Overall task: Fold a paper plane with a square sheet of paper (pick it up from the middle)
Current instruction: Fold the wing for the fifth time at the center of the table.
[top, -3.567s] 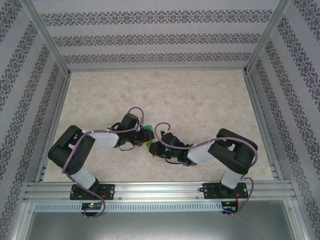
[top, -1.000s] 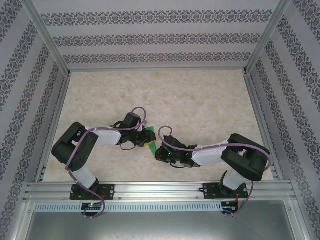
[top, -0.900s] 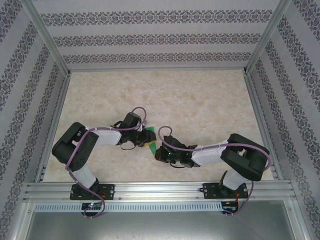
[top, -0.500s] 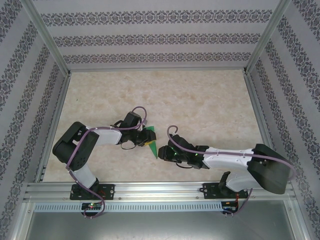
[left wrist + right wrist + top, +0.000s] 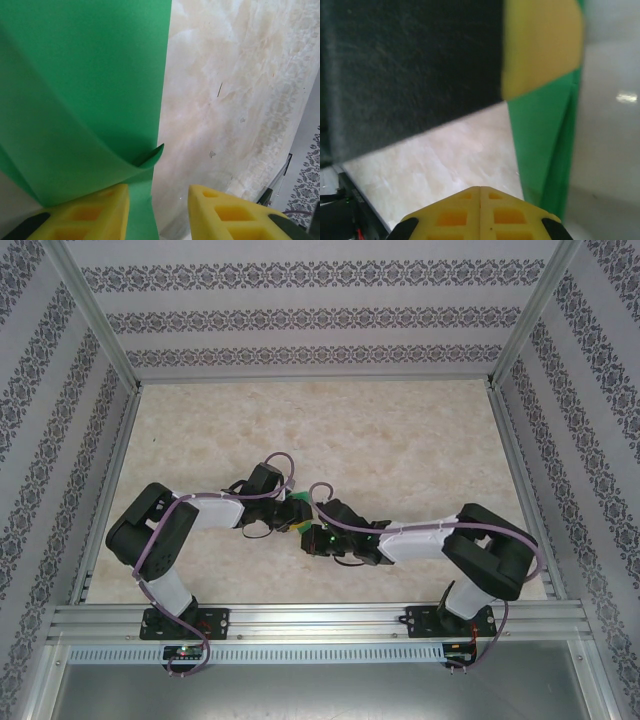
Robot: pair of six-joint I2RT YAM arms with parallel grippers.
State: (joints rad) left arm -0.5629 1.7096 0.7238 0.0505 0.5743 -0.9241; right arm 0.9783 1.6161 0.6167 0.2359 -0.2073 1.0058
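Note:
The square sheet of paper (image 5: pixel 298 504) is bright green and folded into a narrow pointed shape, lying flat on the table between the two grippers. My left gripper (image 5: pixel 289 516) stands over its left part. In the left wrist view the left gripper (image 5: pixel 157 202) is open, and its left finger (image 5: pixel 85 215) rests on a curled flap of the paper (image 5: pixel 85 100). My right gripper (image 5: pixel 311 538) sits at the paper's near tip. In the right wrist view the right gripper (image 5: pixel 480 190) is shut with nothing in it, just left of the paper's creased edge (image 5: pixel 545 150).
The beige marbled table (image 5: pixel 400 440) is walled by patterned panels with metal rails. The left gripper's black body (image 5: pixel 410 70) and yellow finger (image 5: pixel 542 45) hang close in front of the right wrist camera.
The right arm stretched low and out to the right, then drew back in, and its shut tip now covers the paper's near point. The left arm and the paper stayed put.

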